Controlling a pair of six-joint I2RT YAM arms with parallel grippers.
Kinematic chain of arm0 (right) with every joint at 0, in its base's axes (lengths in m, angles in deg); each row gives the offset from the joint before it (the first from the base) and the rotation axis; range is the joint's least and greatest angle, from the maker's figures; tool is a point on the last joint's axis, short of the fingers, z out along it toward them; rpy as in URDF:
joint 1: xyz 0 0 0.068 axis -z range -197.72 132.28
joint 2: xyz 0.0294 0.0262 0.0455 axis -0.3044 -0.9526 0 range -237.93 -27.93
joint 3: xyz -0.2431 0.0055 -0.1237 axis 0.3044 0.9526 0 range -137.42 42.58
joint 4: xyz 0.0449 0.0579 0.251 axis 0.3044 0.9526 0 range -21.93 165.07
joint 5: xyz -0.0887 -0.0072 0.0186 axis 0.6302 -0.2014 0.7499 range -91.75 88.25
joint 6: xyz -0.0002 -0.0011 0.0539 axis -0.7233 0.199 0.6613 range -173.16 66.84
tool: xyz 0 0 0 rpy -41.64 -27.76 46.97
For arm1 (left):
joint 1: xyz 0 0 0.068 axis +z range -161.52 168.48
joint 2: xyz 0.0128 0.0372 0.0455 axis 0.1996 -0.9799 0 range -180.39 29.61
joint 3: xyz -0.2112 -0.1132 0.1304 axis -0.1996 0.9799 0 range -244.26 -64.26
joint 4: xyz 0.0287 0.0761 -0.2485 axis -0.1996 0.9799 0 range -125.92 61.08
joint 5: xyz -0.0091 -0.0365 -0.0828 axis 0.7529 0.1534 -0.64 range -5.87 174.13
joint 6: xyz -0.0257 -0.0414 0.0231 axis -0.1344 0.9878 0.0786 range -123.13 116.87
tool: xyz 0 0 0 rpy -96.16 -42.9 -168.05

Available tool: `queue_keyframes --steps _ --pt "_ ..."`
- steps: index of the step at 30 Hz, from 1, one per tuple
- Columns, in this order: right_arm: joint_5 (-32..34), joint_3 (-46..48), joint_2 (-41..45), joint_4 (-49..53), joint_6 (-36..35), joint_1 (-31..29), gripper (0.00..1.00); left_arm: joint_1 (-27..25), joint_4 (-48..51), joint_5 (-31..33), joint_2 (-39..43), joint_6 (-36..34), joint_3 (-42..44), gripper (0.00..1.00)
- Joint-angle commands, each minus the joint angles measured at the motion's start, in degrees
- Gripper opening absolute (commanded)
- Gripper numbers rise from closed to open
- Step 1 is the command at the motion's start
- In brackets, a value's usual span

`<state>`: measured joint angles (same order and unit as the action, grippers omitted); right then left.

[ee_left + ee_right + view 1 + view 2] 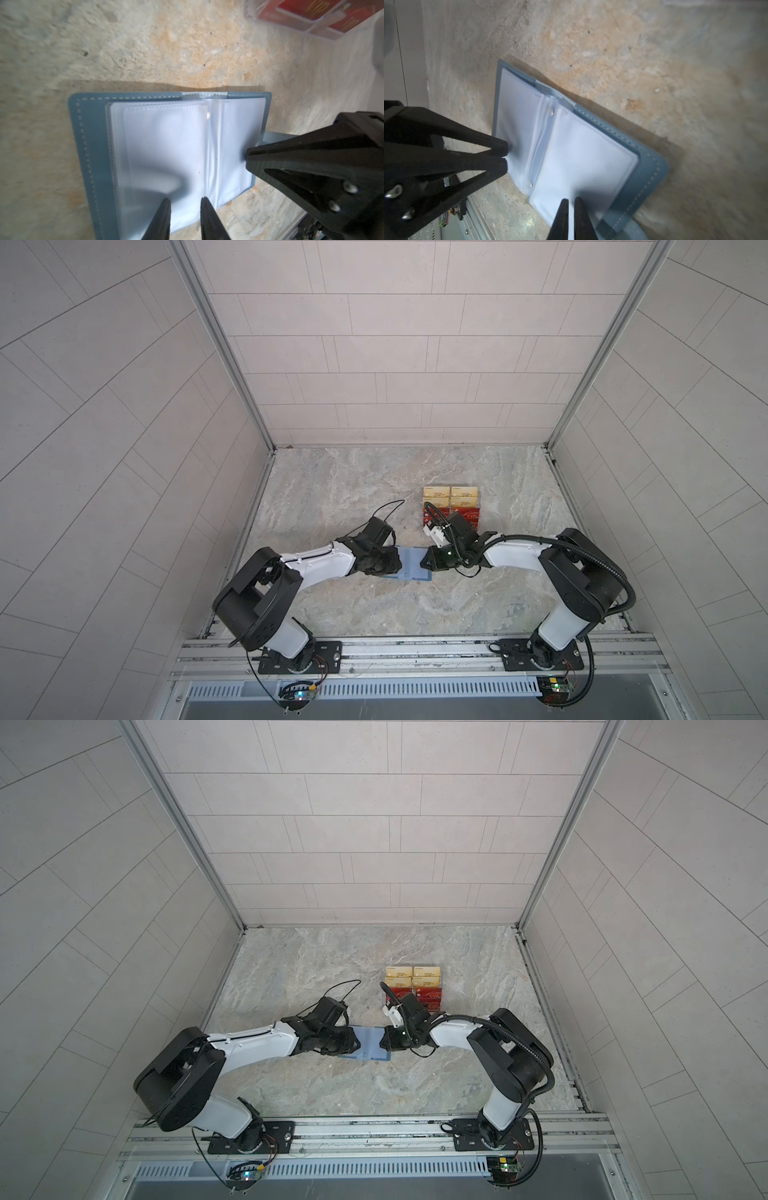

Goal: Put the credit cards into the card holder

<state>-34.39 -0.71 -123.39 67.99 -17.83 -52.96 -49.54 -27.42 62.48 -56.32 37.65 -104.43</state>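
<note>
Down at the bottom edge of both top views, the two arm bases sit bolted to the metal rail [415,649]. From there both arms lean in toward the middle of the marbled table [332,489].

And here's the meeting point. The card holder [411,566] lies open and flat on the table, just below the centre of the frame. Its blue cover is down and its pale clear sleeves [166,141] face up.

The left gripper [185,204] comes in from the left of the frame over the holder's left-hand page. In its wrist view the jaws stand a little apart, with a strip of sleeve showing in the gap. I can't tell whether they have hold of a sheet.

The right gripper [571,201] comes in from the right of the frame. Its jaws are pressed almost together, only a thin slit between them, with the tips down on the other page close to its outer edge. The holder's tab strap [274,136] pokes out from under the sleeves, just beside those tips.

Further back, up and to the right of the holder, the clear rack [315,33] stands on the table. The credit cards [467,515], red with gold lettering, fill its nearer rows, partly hidden by the right arm's wrist. The gold-yellow cards [451,496] sit in the rows behind. Beyond them rises the tiled back wall [395,344].
</note>
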Motion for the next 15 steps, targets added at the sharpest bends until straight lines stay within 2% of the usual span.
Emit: queue_keyframes --steps 1,9,15 --pt "3.4 0.0 1.8 3.5 -0.4 0.1 0.12 0.1 1.8 -2.6 1.8 0.0 -4.4 0.34" --pt "3.8 0.2 2.4 4.3 -1.5 0.0 0.09 0.0 1.7 -10.6 -7.0 -2.7 -10.8 0.34" --pt "4.5 0.2 2.3 3.5 -0.7 0.0 0.09 0.1 0.4 -11.3 -10.6 -2.1 -11.8 0.35"
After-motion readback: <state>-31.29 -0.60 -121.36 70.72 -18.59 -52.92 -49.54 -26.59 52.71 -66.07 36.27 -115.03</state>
